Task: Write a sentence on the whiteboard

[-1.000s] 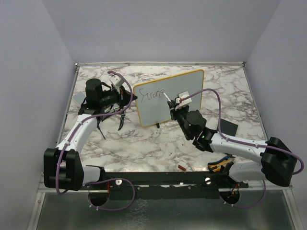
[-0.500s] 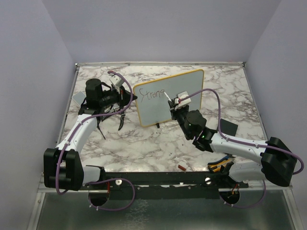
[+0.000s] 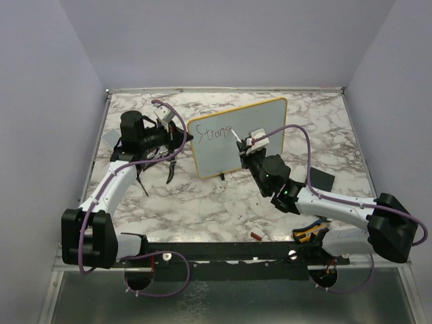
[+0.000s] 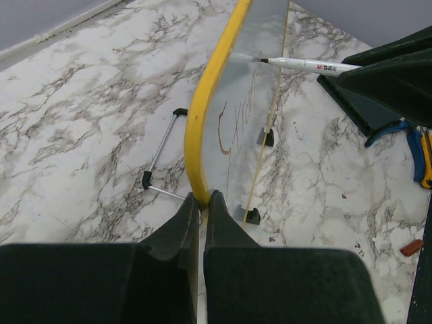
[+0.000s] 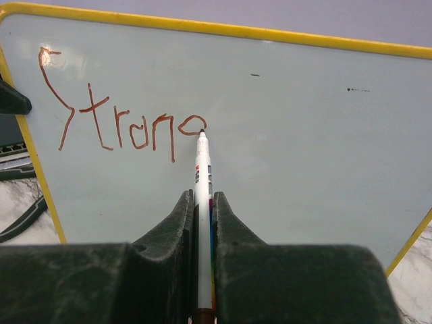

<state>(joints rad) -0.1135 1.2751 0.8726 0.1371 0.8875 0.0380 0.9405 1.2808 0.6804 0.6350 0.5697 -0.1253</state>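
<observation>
Two grippers working | left gripper [image 4: 201, 200] is clamping the board [image 4: 195, 135] edge between its fingers, bracing it upright for writing | right gripper [image 5: 200, 200] is pinching the marker [image 5: 202, 169], tip touching the board just ahead, extending the sentence [image 5: 121, 127] | marble table [image 4: 81, 101] is lying beneath, lilac walls [image 3: 223, 40] enclosing

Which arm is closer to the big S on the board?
Left. The left end effector is clamped on the whiteboard's yellow frame beside the S; the right end effector holds the marker at the word's other end.
</observation>
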